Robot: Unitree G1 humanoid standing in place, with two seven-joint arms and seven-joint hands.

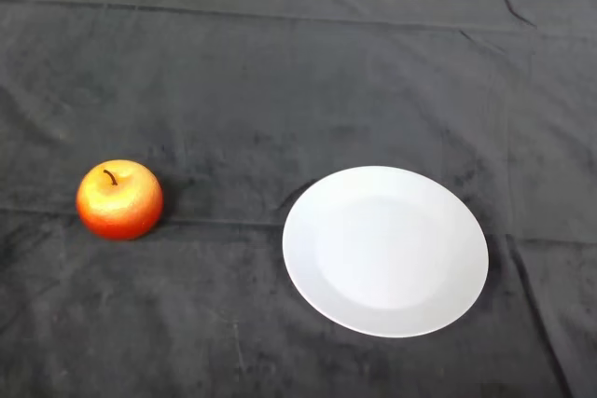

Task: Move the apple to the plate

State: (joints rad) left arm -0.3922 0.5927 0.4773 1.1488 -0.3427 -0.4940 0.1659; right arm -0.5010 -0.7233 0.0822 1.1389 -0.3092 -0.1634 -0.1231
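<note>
A red and yellow apple with a short dark stem stands upright on the dark cloth at the left of the head view. A white round plate lies flat on the cloth to the right of the apple, about a plate's width away from it, with nothing on it.
The dark cloth covers the whole table, with a few creases and a fold running across behind the apple and plate. The cloth's far edge shows along the top of the view.
</note>
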